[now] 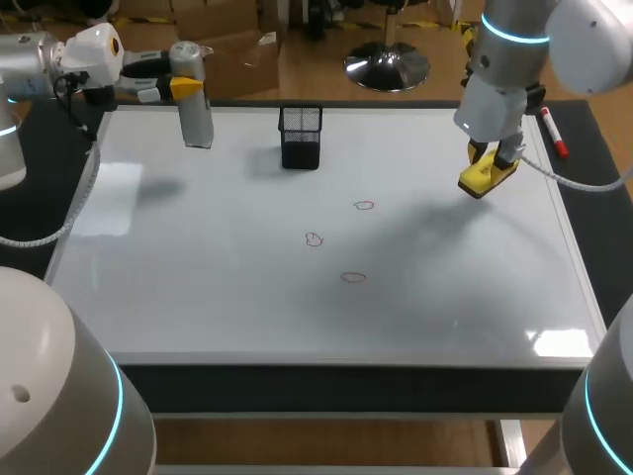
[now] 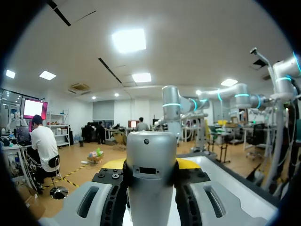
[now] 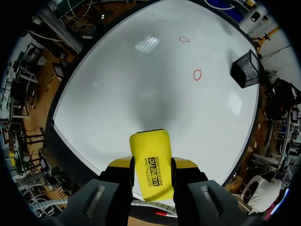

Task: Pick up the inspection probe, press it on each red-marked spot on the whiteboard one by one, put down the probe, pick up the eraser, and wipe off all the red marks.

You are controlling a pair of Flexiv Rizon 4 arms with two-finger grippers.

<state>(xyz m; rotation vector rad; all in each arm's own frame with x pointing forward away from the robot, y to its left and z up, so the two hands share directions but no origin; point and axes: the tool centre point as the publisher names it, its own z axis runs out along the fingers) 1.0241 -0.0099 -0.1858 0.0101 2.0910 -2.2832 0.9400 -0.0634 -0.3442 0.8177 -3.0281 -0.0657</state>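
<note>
The probe (image 1: 195, 111) is held upright in the clenched left pincer (image 1: 186, 87) by the desk's far left corner, on the move some way off from the red marks (image 1: 314, 239). The eraser (image 1: 480, 181) is gripped by the right pincer (image 1: 491, 169) near the right edge, above the whiteboard (image 1: 198, 257), seemingly readied for wiping. Three marks are seen unwiped. The probe's tip does not touch the board.

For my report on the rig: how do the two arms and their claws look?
The left arm and right arm are round silver-white tubes with glowing cyan rings. The left claw and right claw have pale grey bodies and yellow tips. A ribbed pale cable hangs from each.
</note>
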